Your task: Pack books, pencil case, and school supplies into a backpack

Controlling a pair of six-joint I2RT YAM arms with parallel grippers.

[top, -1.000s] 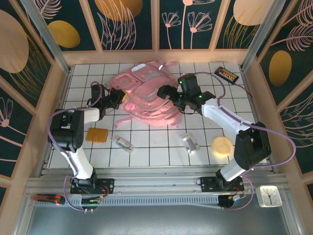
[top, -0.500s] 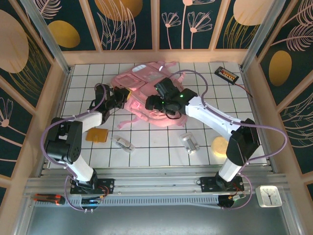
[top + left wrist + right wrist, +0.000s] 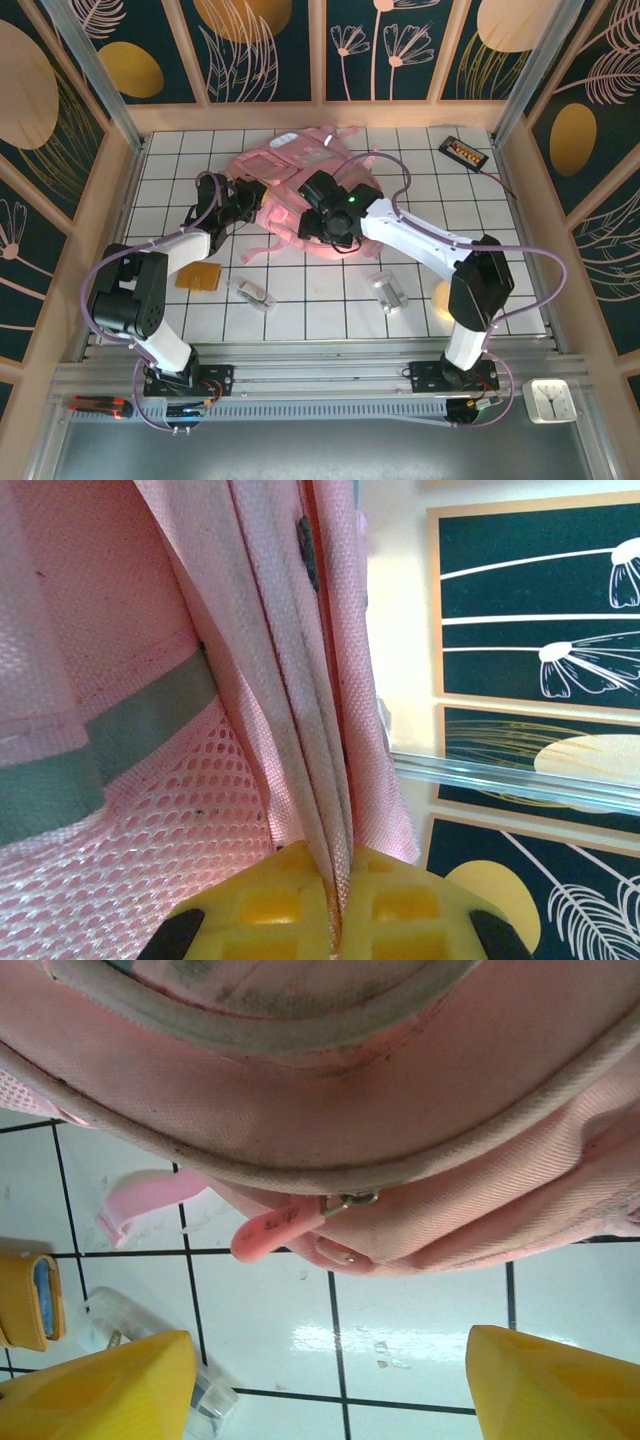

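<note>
The pink backpack lies at the back middle of the tiled table. My left gripper is at its left edge, shut on a fold of the backpack's pink fabric beside a mesh pocket. My right gripper hangs over the backpack's near edge. Its jaws are open above bare tile, just short of a pink zip pull on the backpack. The school supplies lie in front: an orange-brown case and two clear plastic cases with small things inside.
A black slab with an orange label lies at the back right. A pale yellow round thing sits half behind my right forearm. A small clock rests outside the front rail. Wooden walls enclose the table on three sides.
My right arm has swung left across the backpack to its near edge, and its jaws have narrowed. My left gripper has kept its hold and shifted slightly right.
</note>
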